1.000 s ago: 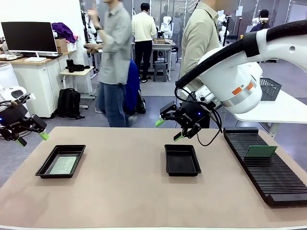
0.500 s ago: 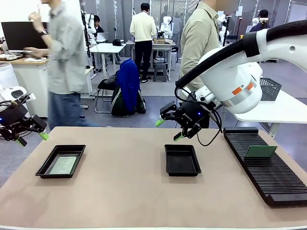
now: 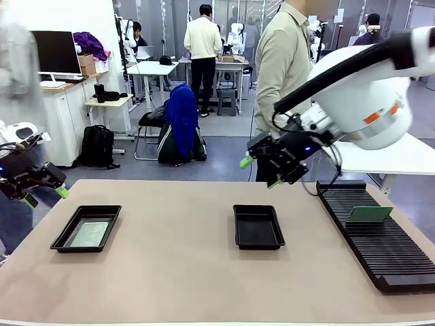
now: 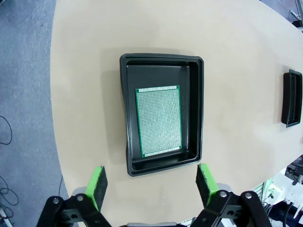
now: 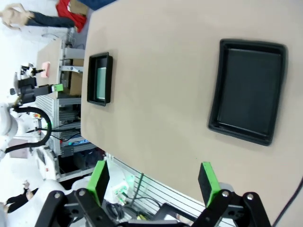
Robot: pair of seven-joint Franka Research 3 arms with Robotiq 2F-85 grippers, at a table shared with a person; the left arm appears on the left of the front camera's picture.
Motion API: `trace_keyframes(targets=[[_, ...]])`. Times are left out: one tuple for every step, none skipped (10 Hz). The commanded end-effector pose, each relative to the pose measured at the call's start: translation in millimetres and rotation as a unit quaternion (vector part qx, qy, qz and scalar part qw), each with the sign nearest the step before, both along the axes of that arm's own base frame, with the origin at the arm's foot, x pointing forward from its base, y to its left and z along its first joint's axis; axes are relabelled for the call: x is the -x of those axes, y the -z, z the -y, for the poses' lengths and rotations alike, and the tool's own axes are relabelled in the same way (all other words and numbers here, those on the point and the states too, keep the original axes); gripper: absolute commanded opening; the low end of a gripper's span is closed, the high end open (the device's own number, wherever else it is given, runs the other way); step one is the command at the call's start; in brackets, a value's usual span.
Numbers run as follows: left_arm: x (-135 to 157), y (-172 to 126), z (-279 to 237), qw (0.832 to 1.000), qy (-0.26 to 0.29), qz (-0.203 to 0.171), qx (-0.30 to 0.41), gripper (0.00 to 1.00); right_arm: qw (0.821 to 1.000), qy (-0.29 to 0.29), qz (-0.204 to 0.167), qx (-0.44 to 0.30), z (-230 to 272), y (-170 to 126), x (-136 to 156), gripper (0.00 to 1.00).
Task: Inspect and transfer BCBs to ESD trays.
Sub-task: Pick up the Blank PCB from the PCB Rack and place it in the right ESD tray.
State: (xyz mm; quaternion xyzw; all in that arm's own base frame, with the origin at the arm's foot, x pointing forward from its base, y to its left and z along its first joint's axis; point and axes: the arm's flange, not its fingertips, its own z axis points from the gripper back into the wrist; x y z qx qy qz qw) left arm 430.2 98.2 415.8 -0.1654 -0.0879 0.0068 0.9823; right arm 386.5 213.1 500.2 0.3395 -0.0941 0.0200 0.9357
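Two black ESD trays lie on the tan table. The left tray (image 3: pixel 68 231) (image 4: pixel 163 57) holds one green BCB (image 3: pixel 90 234) (image 4: pixel 158 122) flat on its floor. The middle tray (image 3: pixel 258 227) (image 5: pixel 248 90) is empty. Another BCB (image 3: pixel 369 214) stands on edge in the black slotted rack (image 3: pixel 380 248) at the right. My left gripper (image 3: pixel 46 197) (image 4: pixel 151 177) hangs open off the table's left edge, looking down on the filled tray. Open and holding nothing, my right gripper (image 3: pixel 261 172) (image 5: pixel 154 172) is in the air above the far side of the middle tray.
A person in a beige shirt (image 3: pixel 282 68) stands at the table's far side behind my right arm. In the right wrist view the left tray (image 5: pixel 99 78) and my left arm's gripper (image 5: pixel 35 90) show far off. A white side table (image 3: pixel 401 156) stands behind the rack.
My right gripper has moved right and slightly up, toward the rack side. A person walking in the background has passed to the far left. The left arm has not moved.
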Motion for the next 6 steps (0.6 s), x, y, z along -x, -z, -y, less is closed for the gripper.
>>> trace_keyframes(targets=[[-1.4, 1.1, -1.0, 1.0, -0.001, 0.005, 0.001, 1.0, 0.999, -0.006, 0.014, 0.044, 30.1, -25.7, 13.0, 1.0], [-1.4, 1.1, -1.0, 1.0, -0.001, 0.005, 0.001, 1.0, 0.997, -0.016, 0.027, 0.067, 48.4, -42.8, 14.5, 1.0], [-1.4, 1.1, -1.0, 1.0, -0.001, 0.005, 0.001, 1.0, 0.995, -0.033, 0.036, 0.084, 64.3, -57.8, 15.5, 1.0], [-1.4, 1.1, -1.0, 1.0, -0.001, 0.005, 0.001, 1.0, 0.992, -0.048, 0.043, 0.108, 81.3, -71.5, 15.6, 1.0], [-1.4, 1.1, -1.0, 1.0, -0.001, 0.005, 0.001, 1.0, 0.988, -0.062, 0.049, 0.13, 98.0, -84.8, 14.3, 1.0], [-1.4, 1.1, -1.0, 1.0, -0.001, 0.005, 0.001, 1.0, 0.984, -0.078, 0.057, 0.15, 117.2, -98.8, 13.4, 1.0]])
